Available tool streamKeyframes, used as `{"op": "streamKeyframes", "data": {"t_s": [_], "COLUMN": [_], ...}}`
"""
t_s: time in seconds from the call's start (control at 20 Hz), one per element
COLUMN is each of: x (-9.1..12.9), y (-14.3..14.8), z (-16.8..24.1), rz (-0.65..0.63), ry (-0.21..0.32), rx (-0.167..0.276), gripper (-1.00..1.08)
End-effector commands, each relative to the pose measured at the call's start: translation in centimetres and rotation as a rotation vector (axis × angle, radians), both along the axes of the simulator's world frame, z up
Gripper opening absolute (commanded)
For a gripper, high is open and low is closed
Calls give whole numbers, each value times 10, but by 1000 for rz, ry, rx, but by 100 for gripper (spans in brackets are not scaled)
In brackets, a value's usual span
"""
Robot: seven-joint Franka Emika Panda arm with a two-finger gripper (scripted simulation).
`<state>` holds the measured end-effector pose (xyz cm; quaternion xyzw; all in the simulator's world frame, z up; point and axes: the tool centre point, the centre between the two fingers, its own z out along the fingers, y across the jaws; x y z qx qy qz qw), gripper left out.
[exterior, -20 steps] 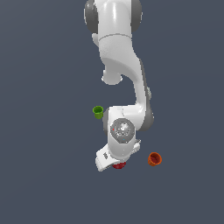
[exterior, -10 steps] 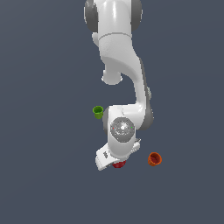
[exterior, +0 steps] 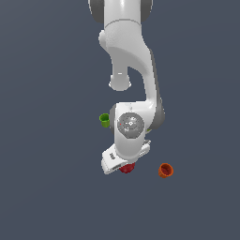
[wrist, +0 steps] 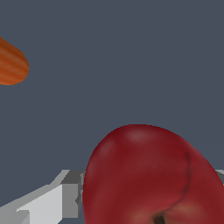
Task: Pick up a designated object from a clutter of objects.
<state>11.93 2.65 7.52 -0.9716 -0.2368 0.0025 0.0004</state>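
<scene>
White arm (exterior: 133, 89) bent over a flat grey floor (exterior: 47, 140), its hand hiding most of the glossy red apple (wrist: 153, 175), gripper (exterior: 125, 165) at the apple with fingers either side, grip cannot be told, ribbed orange cup (exterior: 165, 170) near on the exterior view's right, green cup (exterior: 105, 119) behind

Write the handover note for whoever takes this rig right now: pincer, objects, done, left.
Pincer: down at the apple, which sits between its fingers in the wrist view; whether the fingers are closed on it cannot be told.
Apple: low under the hand, mostly hidden by it in the exterior view; whether it has left the surface cannot be told.
Orange cup: apart, at the exterior view's right of the apple. Green cup: farther back, beside the arm.
Done: arm brought onto the apple.
Left: confirm the grip, then lift clear of the cups.
</scene>
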Motion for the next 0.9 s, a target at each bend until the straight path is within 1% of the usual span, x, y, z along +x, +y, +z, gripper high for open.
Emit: {"op": "streamKeyframes", "data": {"t_s": [0.0, 0.85], "x": [-8, -97], "y": [-1, -10], "z": [14, 128], "rz": [0, 0], "ry": [-4, -4], "rx": [0, -1], "gripper": [-100, -100]}}
